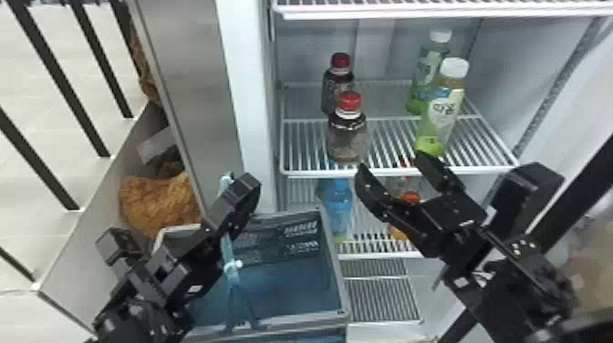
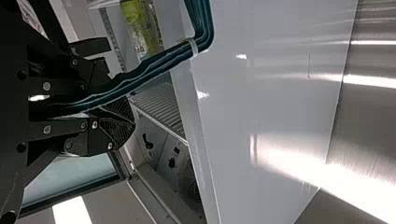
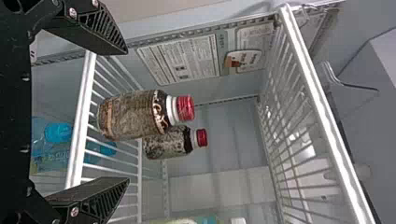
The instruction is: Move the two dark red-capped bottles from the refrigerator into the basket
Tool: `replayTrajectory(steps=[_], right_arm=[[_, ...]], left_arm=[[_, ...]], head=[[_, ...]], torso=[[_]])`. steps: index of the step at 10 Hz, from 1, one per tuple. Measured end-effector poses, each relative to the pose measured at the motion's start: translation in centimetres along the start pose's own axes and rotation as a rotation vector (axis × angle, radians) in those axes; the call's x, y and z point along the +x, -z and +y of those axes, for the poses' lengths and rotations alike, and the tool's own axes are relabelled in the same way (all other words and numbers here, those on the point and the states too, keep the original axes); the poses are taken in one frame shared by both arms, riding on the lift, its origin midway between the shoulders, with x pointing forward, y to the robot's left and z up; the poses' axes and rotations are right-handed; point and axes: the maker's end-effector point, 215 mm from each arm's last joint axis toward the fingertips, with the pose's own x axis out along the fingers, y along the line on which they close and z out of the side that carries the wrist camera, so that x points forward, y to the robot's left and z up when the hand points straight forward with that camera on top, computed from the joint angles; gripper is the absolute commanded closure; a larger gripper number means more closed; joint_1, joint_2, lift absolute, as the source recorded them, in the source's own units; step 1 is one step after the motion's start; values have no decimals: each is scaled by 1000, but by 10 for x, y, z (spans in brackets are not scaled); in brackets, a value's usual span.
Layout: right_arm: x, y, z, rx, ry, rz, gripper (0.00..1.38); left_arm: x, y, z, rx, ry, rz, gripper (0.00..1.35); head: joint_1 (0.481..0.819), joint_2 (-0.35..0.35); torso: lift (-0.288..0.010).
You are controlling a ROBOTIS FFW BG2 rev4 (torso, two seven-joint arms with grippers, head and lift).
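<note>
Inside the refrigerator [image 1: 248, 91], the middle shelf [image 1: 310, 173] carries two pairs of bottles. On its left side, the near left bottle [image 1: 347, 141] stands before the rear left bottle [image 1: 337, 86]. Well apart on the right, the near right bottle [image 1: 438, 114] stands before the rear right bottle [image 1: 428, 68]. The top shelf [image 1: 410, 13] is above. On the lower shelf [image 1: 383, 255], a lower left bottle [image 1: 338, 210] and a lower right bottle [image 1: 401, 228] stand apart. The basket [image 1: 292, 319] sits before the refrigerator's left side, below the middle shelf, its handle [image 1: 231, 273] rising above it.
</note>
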Motion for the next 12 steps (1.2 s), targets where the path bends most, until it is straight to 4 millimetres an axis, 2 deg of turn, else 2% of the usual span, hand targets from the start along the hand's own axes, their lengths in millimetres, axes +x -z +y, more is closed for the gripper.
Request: replayTrajectory(steps=[2,5,12], right_arm=[[17,0,8,-17,-29,15,140],[40,-6,8,-56,-43,23,140],[79,9,2,-82,-45,77,140]], left_arm=[[0,0,0,1,0,0,1193],[1,-1,-1,2,2,2,1193],[2,-1,-1,3,2,7,1193]], head=[[695,26],[695,40],[695,55]], torso=[[-34],[-34],[-34]])
